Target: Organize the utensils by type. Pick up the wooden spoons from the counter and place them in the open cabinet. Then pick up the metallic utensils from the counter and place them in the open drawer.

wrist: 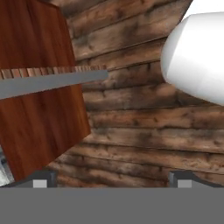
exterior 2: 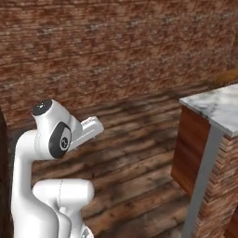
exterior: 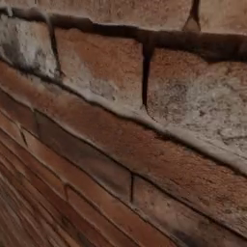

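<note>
The end of the counter (exterior 2: 217, 105) stands at the right, a white marble top over a reddish-brown wooden side, with a grey strip and brick below its near face. My gripper (wrist: 112, 180) is open, its two dark fingertips (wrist: 41, 179) set wide apart with nothing between them. It looks down at the plank floor beside the counter's wooden side (wrist: 39, 118). My arm (exterior 2: 52, 135) is folded up close to the base, left of the counter. The wooden spoons, the metallic utensils, the open cabinet and the open drawer are out of view.
A brick wall (exterior 2: 116, 46) runs across the back and sits very close in the left base view (exterior: 120, 125). Dark wooden floor (exterior 2: 135, 139) lies open between the arm and the counter.
</note>
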{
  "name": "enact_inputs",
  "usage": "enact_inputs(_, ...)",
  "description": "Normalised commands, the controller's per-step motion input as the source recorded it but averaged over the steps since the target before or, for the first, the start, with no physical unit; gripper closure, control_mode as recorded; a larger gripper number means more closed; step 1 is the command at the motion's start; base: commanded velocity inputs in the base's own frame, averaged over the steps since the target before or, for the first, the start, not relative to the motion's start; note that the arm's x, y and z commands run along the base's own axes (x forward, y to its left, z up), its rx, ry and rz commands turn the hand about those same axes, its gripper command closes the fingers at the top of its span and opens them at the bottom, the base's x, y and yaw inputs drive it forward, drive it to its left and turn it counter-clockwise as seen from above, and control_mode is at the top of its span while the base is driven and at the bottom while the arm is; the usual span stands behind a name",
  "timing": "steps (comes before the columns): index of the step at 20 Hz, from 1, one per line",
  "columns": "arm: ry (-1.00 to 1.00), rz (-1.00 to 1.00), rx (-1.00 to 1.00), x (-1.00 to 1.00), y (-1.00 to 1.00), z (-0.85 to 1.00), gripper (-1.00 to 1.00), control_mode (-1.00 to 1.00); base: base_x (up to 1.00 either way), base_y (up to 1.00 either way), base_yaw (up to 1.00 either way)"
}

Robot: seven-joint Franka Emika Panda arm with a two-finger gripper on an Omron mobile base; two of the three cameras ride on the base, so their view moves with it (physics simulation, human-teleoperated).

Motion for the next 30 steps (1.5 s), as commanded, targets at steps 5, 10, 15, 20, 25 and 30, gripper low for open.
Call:
enact_inputs(5,0.0,0.0,0.0,0.0,0.0,0.0,-1.0,1.0,1.0,0.61,-0.22)
enact_inputs(10,0.0,0.0,0.0,0.0,0.0,0.0,-1.0,1.0,0.97,0.63,-0.31)
enact_inputs(15,0.0,0.0,0.0,0.0,0.0,0.0,-1.0,1.0,0.91,0.59,-0.27)
enact_inputs(20,0.0,0.0,0.0,0.0,0.0,0.0,-1.0,1.0,1.0,0.41,-0.13)
enact_inputs(25,0.0,0.0,0.0,0.0,0.0,0.0,-1.0,1.0,1.0,0.32,-0.16)
enact_inputs(30,0.0,0.0,0.0,0.0,0.0,0.0,-1.0,1.0,1.0,0.12,-0.25)
